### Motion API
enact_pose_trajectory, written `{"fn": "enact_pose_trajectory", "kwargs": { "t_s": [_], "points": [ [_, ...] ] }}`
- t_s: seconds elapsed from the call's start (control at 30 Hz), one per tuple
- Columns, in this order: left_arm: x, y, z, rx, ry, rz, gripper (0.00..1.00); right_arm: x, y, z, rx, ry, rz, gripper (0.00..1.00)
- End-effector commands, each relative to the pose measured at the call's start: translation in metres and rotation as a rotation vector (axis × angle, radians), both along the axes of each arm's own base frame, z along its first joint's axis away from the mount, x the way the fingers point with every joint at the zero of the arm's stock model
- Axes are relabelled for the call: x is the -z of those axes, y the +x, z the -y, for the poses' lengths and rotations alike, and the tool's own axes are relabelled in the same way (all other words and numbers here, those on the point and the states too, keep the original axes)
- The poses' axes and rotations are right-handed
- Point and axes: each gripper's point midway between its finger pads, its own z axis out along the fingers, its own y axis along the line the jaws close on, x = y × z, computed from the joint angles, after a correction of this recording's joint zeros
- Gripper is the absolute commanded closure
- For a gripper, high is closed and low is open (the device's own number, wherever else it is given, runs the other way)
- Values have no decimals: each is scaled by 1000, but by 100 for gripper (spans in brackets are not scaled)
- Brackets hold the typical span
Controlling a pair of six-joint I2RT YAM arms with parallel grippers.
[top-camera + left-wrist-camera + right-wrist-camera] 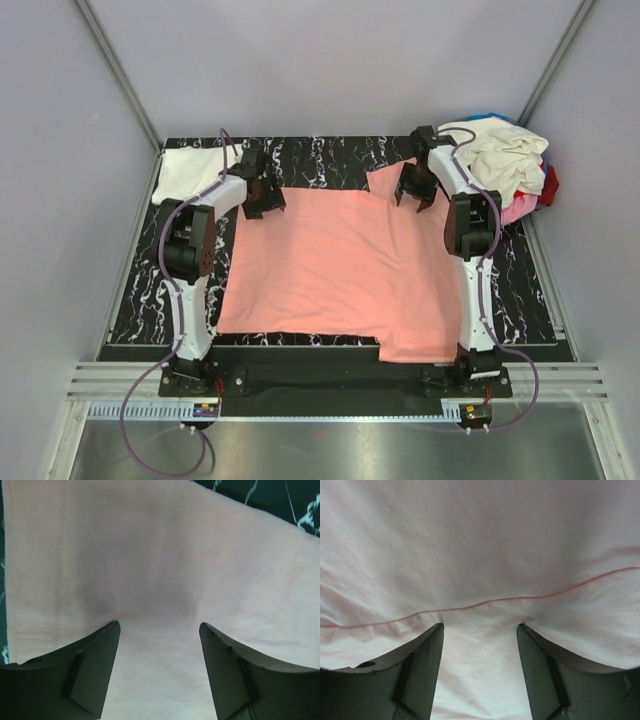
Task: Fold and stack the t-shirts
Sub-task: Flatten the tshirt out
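Pressing spread-jawed left gripper (159, 626) and right gripper (480, 626) onto salmon-pink t-shirt (330, 268) near far edge of table (330, 152), risking skewed fold from uneven pinches.

From above and behind, the top camera overlooked the whole worktop (340, 150); both wrist cameras looked closely down on its salmon-pink t-shirt (330, 270).

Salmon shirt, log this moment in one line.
salmon shirt: spread flat | both jaws: open, at its far edge | pile: far right | white shirt: far left
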Motion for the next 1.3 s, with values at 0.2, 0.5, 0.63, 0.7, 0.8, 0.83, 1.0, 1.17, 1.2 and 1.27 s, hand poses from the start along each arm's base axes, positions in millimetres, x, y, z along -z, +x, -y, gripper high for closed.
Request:
{"fn": "enact_pose_trajectory", "kwargs": {
  "t_s": [0.2, 0.5, 0.63, 0.7, 0.8, 0.83, 1.0, 1.17, 1.2, 1.27],
  "points": [
    [16, 16, -25, -12, 18, -88, 29, 27, 48, -9, 0, 86, 57, 32],
    [6, 25, -35, -53, -11, -85, 28, 6, 93, -24, -13, 178, 224, 30],
    [-14, 33, -37, -36, -26, -58, 28, -10, 105, -29, -12, 207, 280, 30],
    [-29, 36, -37, -32, -30, -24, 28, -18, 103, -28, -15, 204, 287, 30],
    [-68, 37, -30, -19, -62, 50, 28, -54, 103, -25, -19, 191, 346, 28],
    [-89, 39, -27, -13, -77, 92, 28, -65, 102, -25, -20, 193, 364, 28],
    [-151, 29, -15, 36, -95, 170, 24, -140, 86, -19, -20, 181, 453, 24],
    [-192, -37, -24, 32, -69, 203, 23, -205, 40, -20, -24, 206, 485, 24],
    [-192, -52, -24, 34, -65, 197, 23, -191, 24, -20, -16, 199, 431, 24],
    [-180, -103, -32, 20, -50, 152, 22, -227, -4, -24, -26, 207, 504, 24]
  ]
}}
